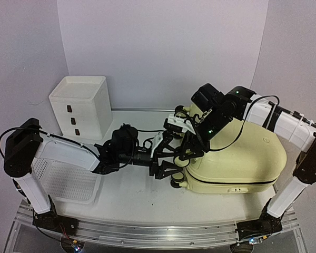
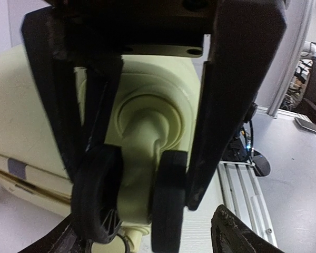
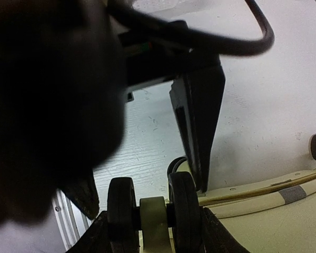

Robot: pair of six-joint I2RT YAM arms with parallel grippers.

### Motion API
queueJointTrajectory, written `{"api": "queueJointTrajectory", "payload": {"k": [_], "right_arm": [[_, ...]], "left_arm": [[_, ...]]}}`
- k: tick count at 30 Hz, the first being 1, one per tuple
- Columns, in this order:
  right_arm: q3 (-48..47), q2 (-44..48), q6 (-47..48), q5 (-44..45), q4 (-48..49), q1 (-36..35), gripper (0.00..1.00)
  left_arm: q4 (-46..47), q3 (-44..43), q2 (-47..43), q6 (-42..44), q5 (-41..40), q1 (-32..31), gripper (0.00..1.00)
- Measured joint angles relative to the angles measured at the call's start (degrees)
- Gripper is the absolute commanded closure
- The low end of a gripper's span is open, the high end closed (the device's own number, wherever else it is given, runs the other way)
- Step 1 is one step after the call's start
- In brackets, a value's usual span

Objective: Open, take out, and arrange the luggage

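The yellow luggage [image 1: 237, 153] lies flat and shut on the right side of the tabletop [image 1: 131, 192]. The left pincer [image 2: 137, 205] is apart, with 1 finger on each side of a black wheel pair [image 2: 168, 200]. The right pincer [image 3: 145, 195] is closed on the same wheel pair.

a dark blurred mass [image 3: 47, 105] hides the left half of the right wrist view. the luggage [image 2: 21, 121] runs off the left wrist view's edge. the left arm [image 1: 66, 151] covers part of the basket [image 1: 60, 182].
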State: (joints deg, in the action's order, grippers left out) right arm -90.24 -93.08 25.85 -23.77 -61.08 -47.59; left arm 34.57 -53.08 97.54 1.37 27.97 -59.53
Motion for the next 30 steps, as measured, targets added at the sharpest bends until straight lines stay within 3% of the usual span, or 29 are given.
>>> {"api": "queueJointTrajectory", "payload": {"k": [9, 12, 13, 14, 15, 16, 22, 30], "right_arm": [[0.0, 0.96, -0.72, -0.63, -0.9, -0.28, 0.99], [0.04, 1.29, -0.61, -1.01, -1.36, -0.44, 0.92], [0.11, 1.42, -0.61, -1.03, -1.33, -0.44, 0.84], [0.2, 1.53, -0.66, -1.05, -1.27, -0.44, 0.69], [0.31, 1.64, -0.76, -1.05, -1.18, -0.44, 0.16], [0.35, 1.68, -0.87, -1.01, -1.18, -0.46, 0.03], [0.26, 4.35, -14.45, -0.28, 0.07, -1.81, 0.02], [-2.32, 16.57, -36.48, 16.33, -5.7, -2.19, 0.02]], "left_arm": [[0.42, -3.67, 3.37, -2.82, 7.3, 0.81, 0.55], [0.42, -3.82, 3.41, -4.42, 8.41, 0.83, 0.62], [0.44, -3.89, 3.41, -4.83, 8.52, 0.81, 0.64], [0.44, -3.93, 3.41, -5.09, 8.57, 0.81, 0.65], [0.46, -3.98, 3.41, -5.4, 8.61, 0.79, 0.66], [0.42, -4.04, 3.41, -5.66, 8.68, 0.76, 0.67], [-2.25, -4.24, 3.48, -9.46, 6.25, 0.46, 0.68], [-3.61, -4.24, 2.54, -13.51, 3.91, -0.37, 0.69]]}}
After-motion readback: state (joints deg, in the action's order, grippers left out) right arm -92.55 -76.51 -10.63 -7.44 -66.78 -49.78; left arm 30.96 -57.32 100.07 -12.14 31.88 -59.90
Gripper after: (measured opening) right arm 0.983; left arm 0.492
